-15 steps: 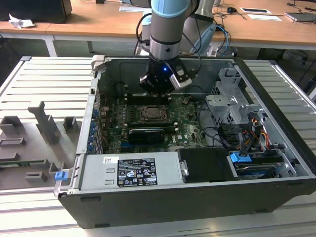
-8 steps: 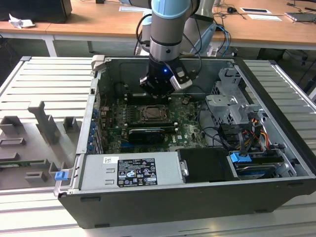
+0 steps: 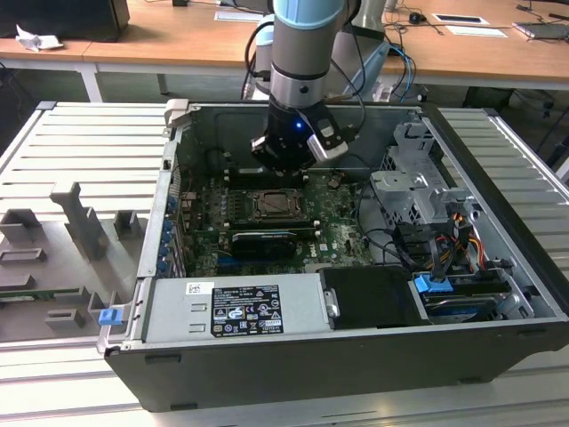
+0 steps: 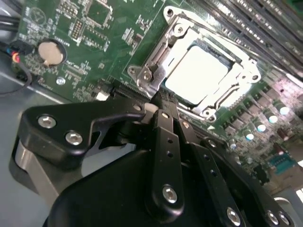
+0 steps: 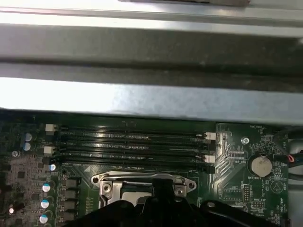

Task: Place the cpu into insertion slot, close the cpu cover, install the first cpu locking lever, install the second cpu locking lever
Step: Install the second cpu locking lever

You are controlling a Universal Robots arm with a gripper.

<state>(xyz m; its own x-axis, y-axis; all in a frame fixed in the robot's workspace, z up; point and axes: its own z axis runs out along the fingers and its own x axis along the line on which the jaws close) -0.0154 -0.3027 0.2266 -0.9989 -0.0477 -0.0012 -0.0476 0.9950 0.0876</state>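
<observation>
Cpu (image 4: 196, 75) flat in socket, cover (image 4: 158, 56) closed.

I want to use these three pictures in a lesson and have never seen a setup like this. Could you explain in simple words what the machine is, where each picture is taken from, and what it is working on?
The machine is a robot arm with a gripper at its end, reaching down into an open computer case that lies on a metal table. The exterior view comes from a camera off the arm and takes in the whole scene. The two wrist views come from cameras riding on the arm, looking past the black gripper at the green motherboard. There the cpu, a pale metal square, already sits in its socket, with the cpu cover, a silvery frame, lying closed around it. The gripper's tip is at the socket's edge. The first wrist view also shows long memory slots and a coin battery.
</observation>
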